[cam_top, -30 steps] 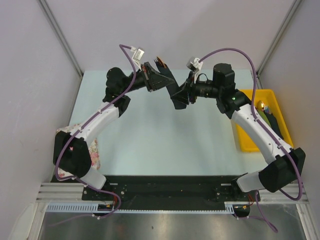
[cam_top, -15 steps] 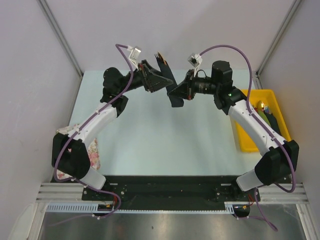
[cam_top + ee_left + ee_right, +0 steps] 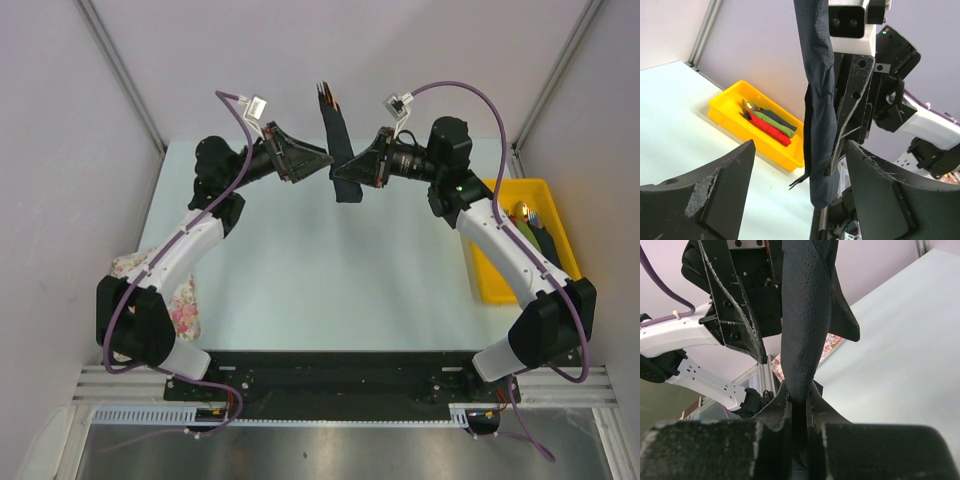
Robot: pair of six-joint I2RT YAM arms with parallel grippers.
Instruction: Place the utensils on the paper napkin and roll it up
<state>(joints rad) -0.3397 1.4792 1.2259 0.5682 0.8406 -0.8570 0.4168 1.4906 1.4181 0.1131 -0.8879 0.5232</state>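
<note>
The pale counter (image 3: 320,270) carries a yellow tray (image 3: 482,285) at its right edge and a floral cloth (image 3: 186,308) at its near left corner, well apart.

1. The rolled paper napkin (image 3: 337,135) hides the utensils (image 3: 325,93) except their top ends.
2. The left wrist view's upper edge cuts off the napkin's top.
3. The left arm (image 3: 190,240) covers part of the floral cloth (image 3: 187,310).

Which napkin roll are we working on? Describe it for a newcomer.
Look above the far edge of the table, at its middle. The right hand pinches a narrow black napkin roll aloft; the red and green rolls lie in the yellow tray.
</note>
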